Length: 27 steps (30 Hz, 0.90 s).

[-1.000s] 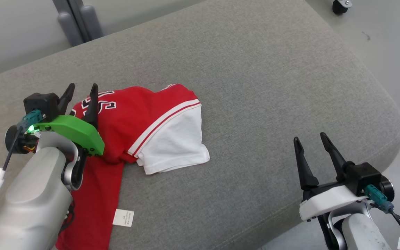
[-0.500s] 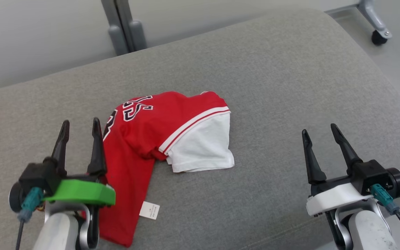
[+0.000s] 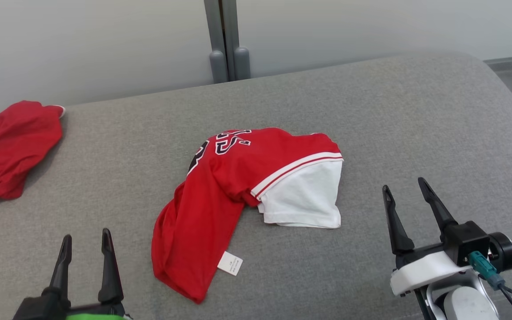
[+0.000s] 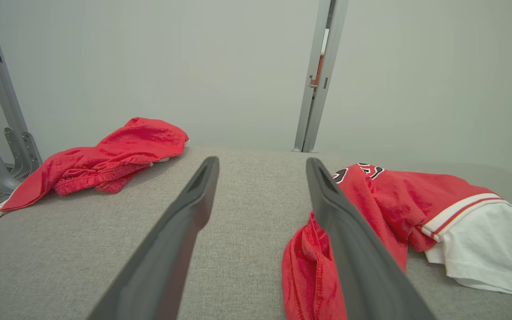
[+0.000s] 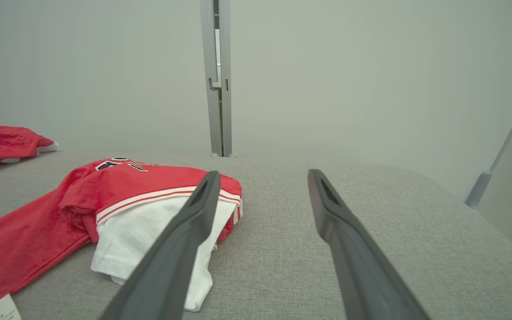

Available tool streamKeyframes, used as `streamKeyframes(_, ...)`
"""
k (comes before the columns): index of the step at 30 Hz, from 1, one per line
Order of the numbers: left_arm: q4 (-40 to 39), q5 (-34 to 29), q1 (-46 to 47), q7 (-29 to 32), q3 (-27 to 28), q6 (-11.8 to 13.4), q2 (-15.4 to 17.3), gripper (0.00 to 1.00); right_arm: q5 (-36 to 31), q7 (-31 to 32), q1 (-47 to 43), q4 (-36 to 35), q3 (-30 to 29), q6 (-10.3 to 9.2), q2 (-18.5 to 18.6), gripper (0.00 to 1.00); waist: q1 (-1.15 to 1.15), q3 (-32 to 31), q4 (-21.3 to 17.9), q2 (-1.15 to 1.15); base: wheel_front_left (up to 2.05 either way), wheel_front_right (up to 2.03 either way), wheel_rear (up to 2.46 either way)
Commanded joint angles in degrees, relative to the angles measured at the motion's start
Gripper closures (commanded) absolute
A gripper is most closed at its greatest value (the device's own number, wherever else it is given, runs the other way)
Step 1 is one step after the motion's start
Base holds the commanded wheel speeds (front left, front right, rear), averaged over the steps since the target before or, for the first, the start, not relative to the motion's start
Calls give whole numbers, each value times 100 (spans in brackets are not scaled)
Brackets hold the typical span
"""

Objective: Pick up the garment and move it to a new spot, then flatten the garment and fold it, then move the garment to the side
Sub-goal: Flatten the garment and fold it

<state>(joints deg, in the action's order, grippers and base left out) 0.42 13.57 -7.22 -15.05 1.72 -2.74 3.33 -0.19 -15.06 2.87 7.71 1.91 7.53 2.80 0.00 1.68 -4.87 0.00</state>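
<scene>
The garment [image 3: 238, 186] is a red shirt with a white sleeve and black lettering, lying rumpled in the middle of the grey cushion [image 3: 371, 115]; a white label sticks out at its near edge. It also shows in the left wrist view [image 4: 394, 209] and the right wrist view [image 5: 118, 195]. My left gripper [image 3: 86, 240] stands open at the lower left, apart from the garment and empty. My right gripper [image 3: 405, 184] stands open at the lower right, clear of the white sleeve. Both pairs of fingers [image 4: 180, 231] [image 5: 340, 222] hold nothing.
A second red cloth [image 3: 11, 146] lies bunched at the cushion's far left, seen too in the left wrist view [image 4: 105, 155]. A grey post [image 3: 222, 40] stands against the pale wall behind. The cushion's rounded right edge drops to the floor.
The head camera has swung, so the whole scene shifted right and down. My left gripper has let go of the garment and drawn back toward me; the garment now lies free.
</scene>
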Motion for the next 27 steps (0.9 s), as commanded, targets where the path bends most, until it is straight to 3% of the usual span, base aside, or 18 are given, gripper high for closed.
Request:
streamKeyframes(1, -16, -77, -171, -17, 66, -58, -19, 0, 30, -17, -118, 43, -20, -8, 17, 0, 0, -159, 168, 0, 0, 0, 0)
streamKeyframes(9, 108, 47, -594, -17, 158, -229, -42, 0, 99, -17, -355, 271, -205, -8, 15, 0, 0, -253, 212, 0, 0, 0, 0)
streamKeyframes(27, -103, 100, -502, -17, -228, -193, -43, 0, -77, -17, -15, 304, -246, -7, 13, 0, 0, -109, 175, 0, 0, 0, 0)
